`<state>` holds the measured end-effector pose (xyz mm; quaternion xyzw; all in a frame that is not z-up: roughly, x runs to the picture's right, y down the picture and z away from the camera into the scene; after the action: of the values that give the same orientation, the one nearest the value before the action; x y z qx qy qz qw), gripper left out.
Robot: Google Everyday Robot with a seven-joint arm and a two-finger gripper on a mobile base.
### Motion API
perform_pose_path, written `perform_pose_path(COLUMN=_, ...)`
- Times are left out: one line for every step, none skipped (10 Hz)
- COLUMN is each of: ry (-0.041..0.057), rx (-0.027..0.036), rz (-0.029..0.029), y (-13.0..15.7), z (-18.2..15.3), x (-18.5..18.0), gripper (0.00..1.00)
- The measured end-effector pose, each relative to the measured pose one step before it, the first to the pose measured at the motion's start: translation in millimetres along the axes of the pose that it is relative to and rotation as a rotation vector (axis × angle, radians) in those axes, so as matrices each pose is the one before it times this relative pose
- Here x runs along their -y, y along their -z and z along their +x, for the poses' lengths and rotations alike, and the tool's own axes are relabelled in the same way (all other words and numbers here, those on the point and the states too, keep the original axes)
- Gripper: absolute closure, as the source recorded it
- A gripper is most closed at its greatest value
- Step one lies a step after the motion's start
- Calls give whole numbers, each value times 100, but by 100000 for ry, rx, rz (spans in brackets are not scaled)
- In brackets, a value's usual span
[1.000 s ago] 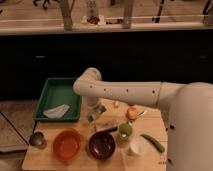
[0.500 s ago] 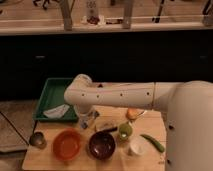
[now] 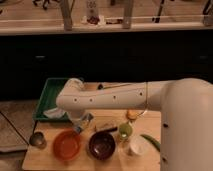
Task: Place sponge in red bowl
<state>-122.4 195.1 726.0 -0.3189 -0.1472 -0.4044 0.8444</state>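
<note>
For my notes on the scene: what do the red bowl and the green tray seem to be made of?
Red bowl: probably plastic, smooth with a soft sheen and a thick rim.
Green tray: probably plastic too, one even colour with a raised moulded edge.
The gripper, shut on the sponge, is above the bowl's far edge.

I am seeing the gripper (image 3: 83, 123) hanging shut just above and right of the red bowl (image 3: 66, 145), whose mouth is lying open from above. The dark bowl (image 3: 102, 144) is crowding its right side, a small metal cup (image 3: 37, 139) is standing off its left, and the green tray (image 3: 49, 98) is blocking the back
</note>
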Motion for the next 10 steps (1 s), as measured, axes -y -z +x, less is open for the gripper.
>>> perform_pose_path(ry=1358, rx=-159, rz=19, y=-20, z=-243, x=-8, gripper=98)
perform_pose_path(ry=1538, rx=-201, rz=180, y=19, z=-375, x=266, gripper=98)
perform_pose_path(ry=1197, rx=37, rz=97, y=23, z=-361, x=241, gripper=98)
perform_pose_path(ry=1651, rx=118, rz=45, y=-21, z=-523, x=331, gripper=98)
perform_pose_path(ry=1398, rx=10, rz=53, y=-45, z=-298, x=125, gripper=98)
perform_pose_path(ry=831, rx=-111, rz=12, y=-41, z=-151, x=42, gripper=98)
perform_pose_path(ry=1554, rx=-84, rz=5, y=-52, z=-398, x=327, gripper=98)
perform_pose_path(ry=1223, rx=-61, rz=21, y=-41, z=-328, x=275, gripper=98)
perform_pose_path(ry=1069, rx=115, rz=14, y=-37, z=-316, x=215, gripper=98)
perform_pose_path(ry=968, rx=-99, rz=90, y=-58, z=-196, x=188, gripper=98)
